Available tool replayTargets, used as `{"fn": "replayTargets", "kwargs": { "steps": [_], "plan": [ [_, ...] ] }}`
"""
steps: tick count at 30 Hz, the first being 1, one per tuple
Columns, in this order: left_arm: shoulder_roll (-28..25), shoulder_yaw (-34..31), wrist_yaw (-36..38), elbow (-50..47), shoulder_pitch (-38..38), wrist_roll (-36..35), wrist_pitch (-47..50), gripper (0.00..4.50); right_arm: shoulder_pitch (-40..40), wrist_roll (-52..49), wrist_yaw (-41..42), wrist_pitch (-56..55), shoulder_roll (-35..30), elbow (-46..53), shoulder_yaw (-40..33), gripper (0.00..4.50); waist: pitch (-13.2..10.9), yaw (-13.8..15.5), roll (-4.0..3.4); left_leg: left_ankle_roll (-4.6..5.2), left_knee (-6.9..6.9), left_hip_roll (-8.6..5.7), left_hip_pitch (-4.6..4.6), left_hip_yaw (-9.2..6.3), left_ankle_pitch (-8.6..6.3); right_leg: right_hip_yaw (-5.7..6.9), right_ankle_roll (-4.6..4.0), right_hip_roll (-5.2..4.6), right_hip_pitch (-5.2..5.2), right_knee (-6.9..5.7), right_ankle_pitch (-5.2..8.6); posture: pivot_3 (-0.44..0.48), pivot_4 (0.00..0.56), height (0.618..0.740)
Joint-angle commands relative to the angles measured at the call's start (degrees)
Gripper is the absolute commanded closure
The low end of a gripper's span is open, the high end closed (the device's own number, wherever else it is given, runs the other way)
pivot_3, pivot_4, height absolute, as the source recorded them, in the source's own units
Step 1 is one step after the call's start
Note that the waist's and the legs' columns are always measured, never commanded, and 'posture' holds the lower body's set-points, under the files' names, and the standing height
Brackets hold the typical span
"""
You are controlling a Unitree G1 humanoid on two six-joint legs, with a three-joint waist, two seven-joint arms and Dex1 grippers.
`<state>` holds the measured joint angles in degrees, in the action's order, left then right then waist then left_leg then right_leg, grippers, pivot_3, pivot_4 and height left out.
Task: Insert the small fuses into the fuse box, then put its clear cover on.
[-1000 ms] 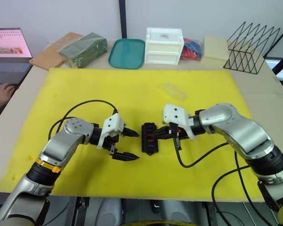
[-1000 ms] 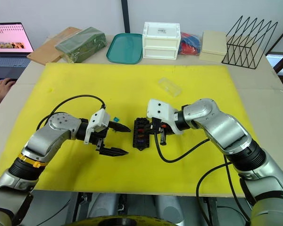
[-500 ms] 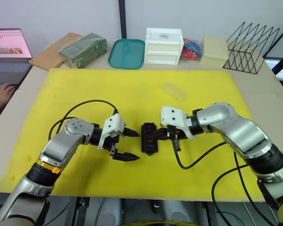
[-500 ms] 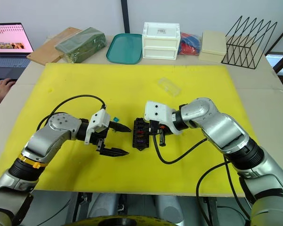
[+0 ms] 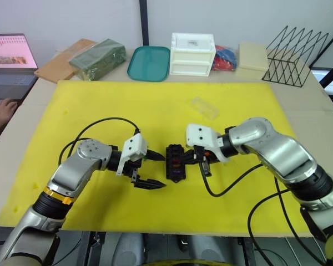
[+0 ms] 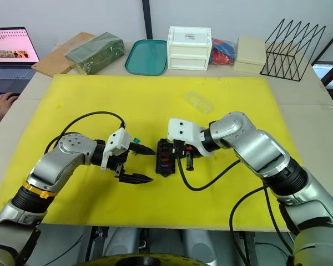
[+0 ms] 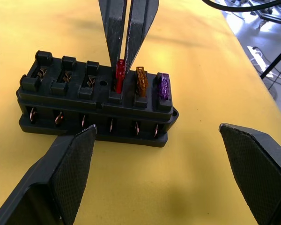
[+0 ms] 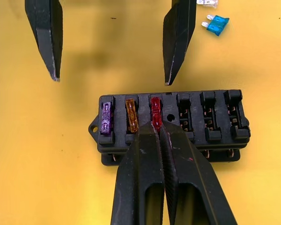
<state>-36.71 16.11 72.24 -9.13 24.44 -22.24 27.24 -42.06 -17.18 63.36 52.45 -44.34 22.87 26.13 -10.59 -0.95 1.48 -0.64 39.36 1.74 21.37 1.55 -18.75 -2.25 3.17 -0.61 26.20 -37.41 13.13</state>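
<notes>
The black fuse box (image 5: 175,162) lies mid-mat between my two grippers. Purple (image 8: 106,123), orange (image 8: 131,121) and red (image 8: 155,117) fuses stand side by side in one row; the other slots of that row are bare. My right gripper (image 8: 158,127) is shut on the red fuse, which sits in its slot. My left gripper (image 6: 151,164) is open, its fingers spread just left of the box, touching nothing. A teal fuse (image 8: 218,25) and a pale one (image 8: 207,3) lie loose on the mat behind my left gripper. The clear cover (image 5: 204,107) rests farther back on the mat.
The yellow mat (image 5: 100,105) covers the table. Along the back stand a teal tray (image 5: 149,62), a white drawer box (image 5: 193,53), a beige box (image 5: 253,56), a wire rack (image 5: 297,55) and a green package (image 5: 98,57). A laptop (image 5: 10,58) and a person's hand (image 5: 4,108) are at far left.
My right gripper has kept its fingertips in place over the fuse box with the red fuse. The left arm has barely moved.
</notes>
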Motion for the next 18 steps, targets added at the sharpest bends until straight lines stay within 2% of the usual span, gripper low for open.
{"fn": "replayTargets", "kwargs": {
  "steps": [1,18],
  "plan": [
    [0.1,-0.3,0.0,-1.9,0.1,-0.4,-0.1,0.01,-1.7,-1.4,0.2,0.7,0.2,1.1,-2.6,4.50,0.0,0.0,0.00,0.00,0.00,0.00,0.00,0.00,0.00,0.00,0.00,0.00,0.00,-0.01,0.00,0.000,0.150,0.740],
    [-0.1,-0.2,0.1,-2.0,0.1,-0.2,-0.3,0.01,-0.8,-1.3,1.2,-0.1,-1.3,2.8,-1.2,4.50,0.0,0.0,0.00,0.00,0.00,0.00,0.01,0.00,0.00,0.00,0.00,0.00,0.01,-0.01,0.00,0.000,0.150,0.740]
  ]
}}
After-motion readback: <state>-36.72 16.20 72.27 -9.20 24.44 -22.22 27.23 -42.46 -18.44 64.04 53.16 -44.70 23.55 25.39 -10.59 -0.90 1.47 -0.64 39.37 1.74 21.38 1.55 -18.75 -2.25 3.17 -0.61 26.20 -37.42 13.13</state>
